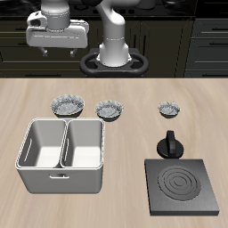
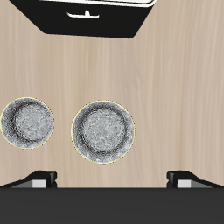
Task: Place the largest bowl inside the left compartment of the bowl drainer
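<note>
My end effector point(image 1: 53, 48) hangs high over the far side of the tabletop point(image 1: 134, 134), close to my base and clear of everything. In the wrist view its fingertips point(image 2: 39, 179) stand spread wide with nothing between them.

The largest bowl point(image 1: 68, 106) sits upright on the tabletop, just behind the far wall of the bowl drainer point(image 1: 61, 178) – near it, not touching. From the wrist it lies almost straight below me point(image 2: 103, 133), scalloped rim fully in sight. Beside it, apart by a narrow strip of wood, sits the middle bowl point(image 1: 109, 109), also seen from the wrist point(image 2: 27, 122). The smallest bowl point(image 1: 170, 109) stands well apart along the same row.

The drainer sits nearer the front edge. Both its wells gape upward with only the central wall point(image 1: 63, 145) between them; the left compartment point(image 1: 40, 147) holds nothing.

Well off to the side, by the front edge, lies the black stove plate point(image 1: 183, 185), with a dark knobbed piece point(image 1: 169, 144) just behind it – what it is I cannot tell. Neither stands between the big bowl and the drainer. The nearest obstacles are the middle bowl at the big one's side and the drainer's far rim. Bare wood runs behind the row of bowls, and between the drainer and the stove plate.
</note>
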Motion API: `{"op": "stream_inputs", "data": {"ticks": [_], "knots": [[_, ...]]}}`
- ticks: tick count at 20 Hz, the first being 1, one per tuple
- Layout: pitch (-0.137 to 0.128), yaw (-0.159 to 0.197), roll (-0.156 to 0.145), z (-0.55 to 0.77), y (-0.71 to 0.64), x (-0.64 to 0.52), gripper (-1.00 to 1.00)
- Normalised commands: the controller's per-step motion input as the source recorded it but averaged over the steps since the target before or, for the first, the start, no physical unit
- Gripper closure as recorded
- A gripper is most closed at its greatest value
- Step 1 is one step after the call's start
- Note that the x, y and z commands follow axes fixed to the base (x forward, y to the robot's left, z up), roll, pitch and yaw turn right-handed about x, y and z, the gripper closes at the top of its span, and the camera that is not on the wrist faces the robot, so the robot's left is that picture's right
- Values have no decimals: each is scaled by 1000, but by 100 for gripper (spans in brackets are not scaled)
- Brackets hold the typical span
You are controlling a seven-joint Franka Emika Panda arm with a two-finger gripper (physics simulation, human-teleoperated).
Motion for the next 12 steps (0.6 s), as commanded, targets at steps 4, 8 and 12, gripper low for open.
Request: {"op": "stream_inputs", "data": {"ticks": [4,8,12], "knots": [[16,-2,-17,-51,-437,-38,-100],[-25,-22,-5,71,-387,-91,-100],[-17,30,-11,-11,-255,-59,-100]]}}
